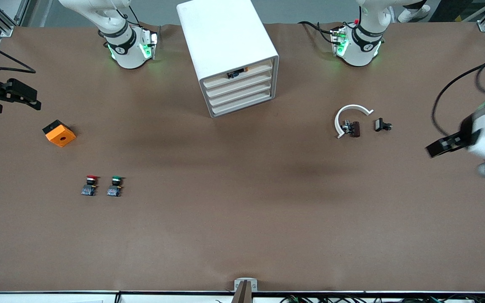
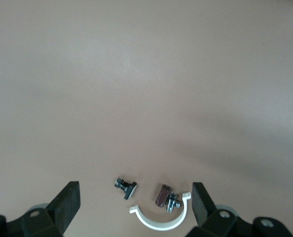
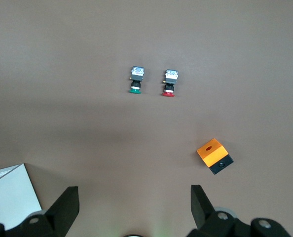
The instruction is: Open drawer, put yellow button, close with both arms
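The white cabinet stands mid-table between the two arm bases, and its corner shows in the right wrist view. Its uppermost drawer sits in line with the three below. A small black thing with a yellow-orange end, the yellow button, lies in that drawer at its front edge. My right gripper hangs open and empty over the right arm's end of the table, above the orange box. My left gripper hangs open and empty over the left arm's end.
A red-capped button and a green-capped button stand side by side. An orange box lies farther back. A white half-ring, a brown piece and a black bolt lie toward the left arm's end.
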`<state>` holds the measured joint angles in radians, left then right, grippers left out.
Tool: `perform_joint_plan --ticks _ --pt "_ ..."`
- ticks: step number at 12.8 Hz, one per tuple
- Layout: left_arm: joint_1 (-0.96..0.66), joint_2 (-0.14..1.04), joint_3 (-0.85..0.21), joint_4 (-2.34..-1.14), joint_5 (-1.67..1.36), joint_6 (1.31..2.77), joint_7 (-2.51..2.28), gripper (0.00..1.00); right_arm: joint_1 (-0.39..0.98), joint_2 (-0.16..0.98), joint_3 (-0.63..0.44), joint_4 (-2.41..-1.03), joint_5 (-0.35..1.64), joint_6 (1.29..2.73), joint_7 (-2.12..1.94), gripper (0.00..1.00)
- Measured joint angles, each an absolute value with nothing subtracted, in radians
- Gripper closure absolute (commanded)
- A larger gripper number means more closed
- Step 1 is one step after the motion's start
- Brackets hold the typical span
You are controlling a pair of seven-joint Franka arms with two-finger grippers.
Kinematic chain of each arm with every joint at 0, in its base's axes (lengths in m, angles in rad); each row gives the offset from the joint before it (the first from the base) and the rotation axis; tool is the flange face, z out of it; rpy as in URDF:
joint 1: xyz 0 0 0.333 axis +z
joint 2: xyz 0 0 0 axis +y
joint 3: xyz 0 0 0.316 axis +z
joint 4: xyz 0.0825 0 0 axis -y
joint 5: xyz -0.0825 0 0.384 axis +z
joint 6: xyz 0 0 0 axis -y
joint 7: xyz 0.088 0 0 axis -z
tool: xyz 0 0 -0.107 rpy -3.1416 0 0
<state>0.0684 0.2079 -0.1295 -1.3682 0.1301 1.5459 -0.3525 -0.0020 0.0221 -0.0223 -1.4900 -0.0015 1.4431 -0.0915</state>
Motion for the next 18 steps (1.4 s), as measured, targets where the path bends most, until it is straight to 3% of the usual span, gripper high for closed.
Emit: perform_joint_plan --ticks 2,5,12,18 --pt "0.049 0.114 -0.054 -1.444 0.066 1.539 -0.304 0.00 -0.008 0.022 -0.023 -1.484 -0.001 1.443 -0.092 0.00" --pt "0.034 0.037 -0.045 -1.522 0.048 1.539 -0.253 0.00 -0.010 0.022 -0.023 -1.476 -0.001 1.443 -0.092 0.00" --pt "0.016 -0.035 -0.060 -1.622 0.042 1.540 -0.127 0.00 -0.010 0.022 -0.022 -1.475 -0.001 1.443 -0.092 0.00" --pt "0.013 -0.055 -0.103 -1.638 0.041 1.540 -0.123 0.00 -0.010 0.022 -0.022 -1.475 -0.001 1.442 -0.092 0.00"
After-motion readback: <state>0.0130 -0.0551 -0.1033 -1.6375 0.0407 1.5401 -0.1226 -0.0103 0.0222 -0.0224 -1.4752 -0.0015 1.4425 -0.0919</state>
